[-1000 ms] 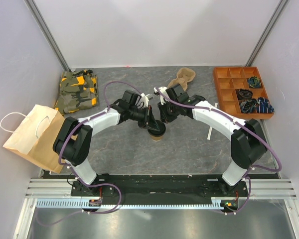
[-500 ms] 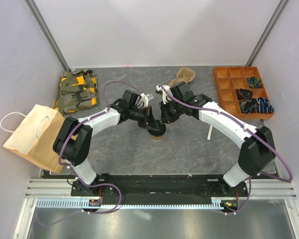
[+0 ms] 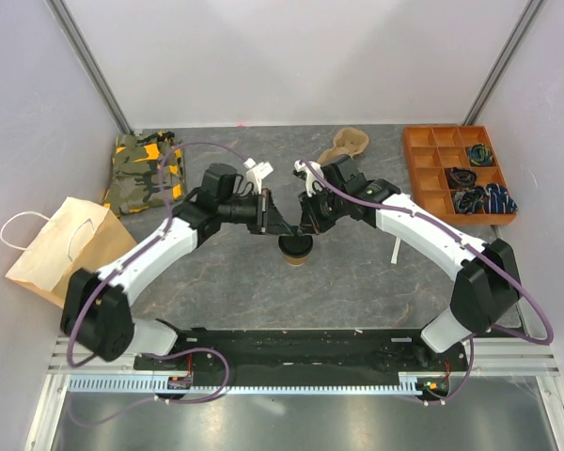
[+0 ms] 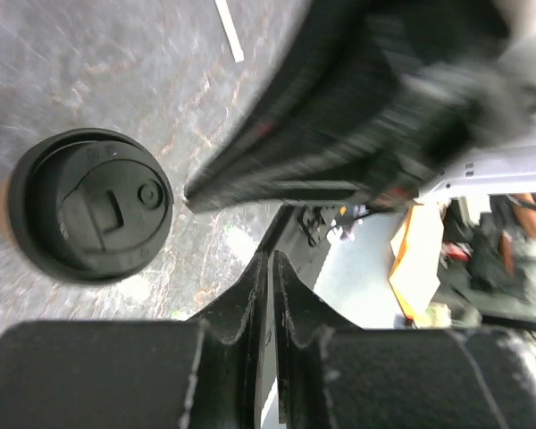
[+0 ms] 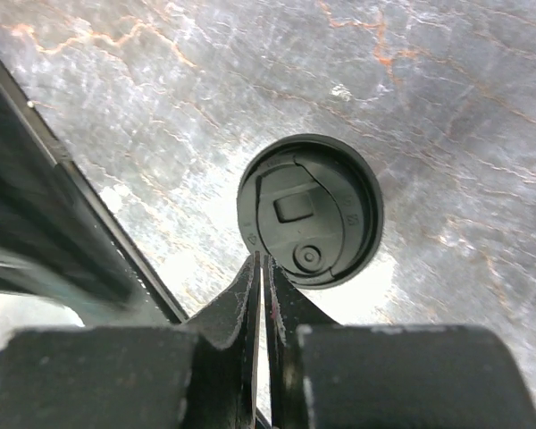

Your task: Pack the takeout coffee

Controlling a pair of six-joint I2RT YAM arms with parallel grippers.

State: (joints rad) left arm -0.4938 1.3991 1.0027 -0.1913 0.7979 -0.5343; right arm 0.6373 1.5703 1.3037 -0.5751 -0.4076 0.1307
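The takeout coffee cup point(image 3: 295, 250) stands upright on the grey table with its black lid on. The lid shows in the left wrist view point(image 4: 91, 204) and in the right wrist view point(image 5: 310, 210). My left gripper point(image 3: 278, 225) is shut and empty, hanging above and just left of the cup; its tips point(image 4: 270, 256) are clear of the lid. My right gripper point(image 3: 306, 224) is shut and empty, above and just right of the cup; its tips point(image 5: 262, 257) sit by the lid's rim in its wrist view.
A brown paper bag with white handles point(image 3: 61, 249) lies at the left edge. A camouflage cloth point(image 3: 146, 172) is at the back left, a moulded-pulp carrier point(image 3: 348, 144) at the back, an orange compartment tray point(image 3: 459, 174) at the back right. A white stick point(image 3: 396, 247) lies under the right arm.
My left arm has swung its elbow out to the left and its gripper has drawn back from the lid. The right gripper has risen a little. The cup has stayed put.
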